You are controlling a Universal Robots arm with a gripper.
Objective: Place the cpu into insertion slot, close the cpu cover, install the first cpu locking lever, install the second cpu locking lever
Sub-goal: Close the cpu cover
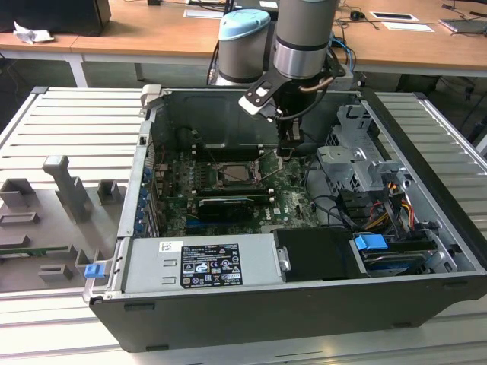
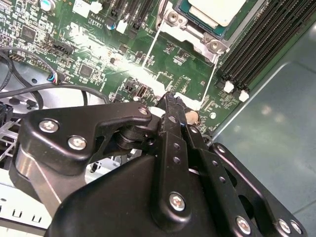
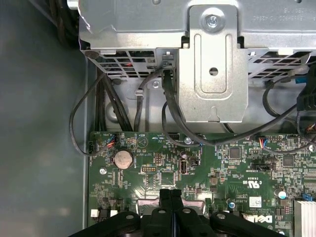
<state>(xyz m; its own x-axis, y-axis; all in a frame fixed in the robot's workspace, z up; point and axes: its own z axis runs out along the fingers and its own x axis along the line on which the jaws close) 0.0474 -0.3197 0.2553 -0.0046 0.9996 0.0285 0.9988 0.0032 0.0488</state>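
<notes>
An open black computer case (image 1: 251,319) lies on a ribbed metal table (image 1: 46,129), with grey fixtures (image 1: 68,186) at nine o'clock of it in the exterior view and wooden desks (image 1: 152,34) at twelve. Inside, a green motherboard (image 1: 293,199) sits centrally, a silvery power supply (image 1: 205,262) at six o'clock and a metal drive cage (image 1: 354,163) at three. In the first wrist view, a coin battery (image 3: 123,159) sits on the board near black cables (image 3: 101,103).

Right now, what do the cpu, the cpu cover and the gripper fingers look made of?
The cpu: metal face, matte pale silver-tan, soft even sheen. The cpu cover: bare silvery metal, likely stamped steel, glinting at its edges. Fingers of the gripper: matte black with bright screw heads; coated metal or hard plastic, can't tell.
</notes>
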